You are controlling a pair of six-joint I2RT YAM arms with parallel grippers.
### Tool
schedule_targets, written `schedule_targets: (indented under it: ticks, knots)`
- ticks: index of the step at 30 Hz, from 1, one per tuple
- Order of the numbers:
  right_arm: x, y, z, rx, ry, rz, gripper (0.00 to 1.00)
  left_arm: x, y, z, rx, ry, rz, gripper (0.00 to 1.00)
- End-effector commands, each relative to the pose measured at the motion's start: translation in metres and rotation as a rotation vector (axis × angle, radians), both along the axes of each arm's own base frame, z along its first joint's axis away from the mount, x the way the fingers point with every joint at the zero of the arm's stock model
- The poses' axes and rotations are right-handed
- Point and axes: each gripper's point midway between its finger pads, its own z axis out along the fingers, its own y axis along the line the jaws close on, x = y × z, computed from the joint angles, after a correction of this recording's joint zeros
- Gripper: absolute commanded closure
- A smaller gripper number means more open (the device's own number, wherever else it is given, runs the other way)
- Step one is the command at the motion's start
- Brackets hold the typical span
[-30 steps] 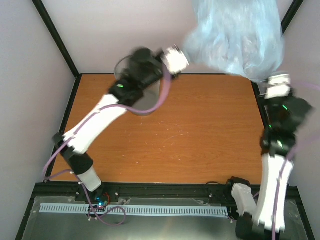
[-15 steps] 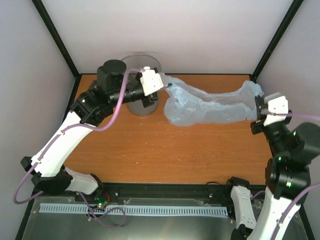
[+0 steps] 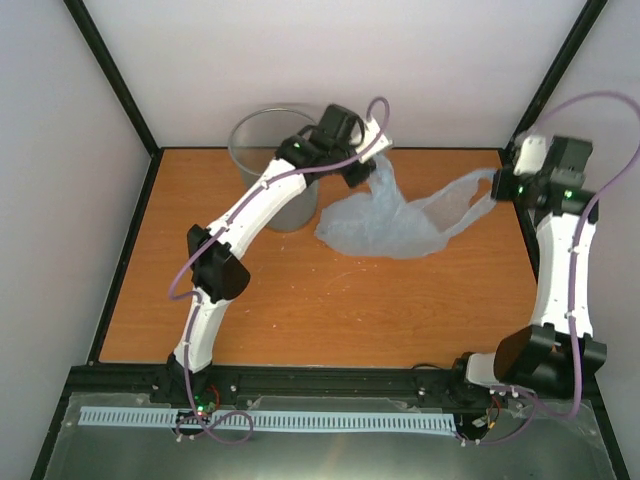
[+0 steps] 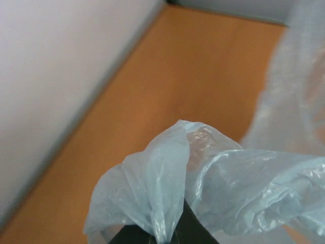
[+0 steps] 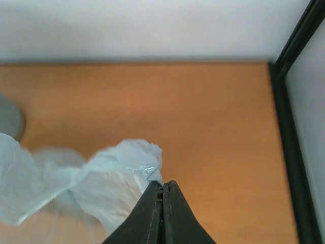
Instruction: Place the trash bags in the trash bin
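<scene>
A pale blue translucent trash bag (image 3: 385,225) sags onto the orange table between my two grippers. My left gripper (image 3: 374,162) is shut on one bunched end of it, just right of the trash bin (image 3: 258,160), a round grey translucent wastebasket at the back left. In the left wrist view the plastic (image 4: 167,193) wells up from between the dark fingers (image 4: 190,231). My right gripper (image 3: 497,186) is shut on the bag's other end at the back right; there a tuft of film (image 5: 129,168) sticks out beside the closed tips (image 5: 163,184).
The table (image 3: 300,300) is walled in by pale panels with black corner posts (image 3: 110,80). The bin's grey side (image 5: 9,119) shows at the left edge of the right wrist view. A black frame bar (image 5: 289,142) runs along the table's right edge.
The bag, held high and spread a second ago, has come down and now droops onto the table. My left gripper moved down; my right gripper shifted toward the back corner.
</scene>
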Motion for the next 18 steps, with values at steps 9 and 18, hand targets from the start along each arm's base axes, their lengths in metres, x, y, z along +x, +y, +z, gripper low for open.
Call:
schedule_targets:
  ticks: [9,18]
  knots:
    - [-0.119,0.043,0.409,-0.264,-1.151,0.03,0.97,-0.1,0.1,0.451,-0.609,-1.381,0.281,0.99]
    - [-0.069,-0.013,0.01,-0.664,-0.315,0.094,0.97,-0.054,0.032,0.006,0.173,-0.421,-0.005,0.99]
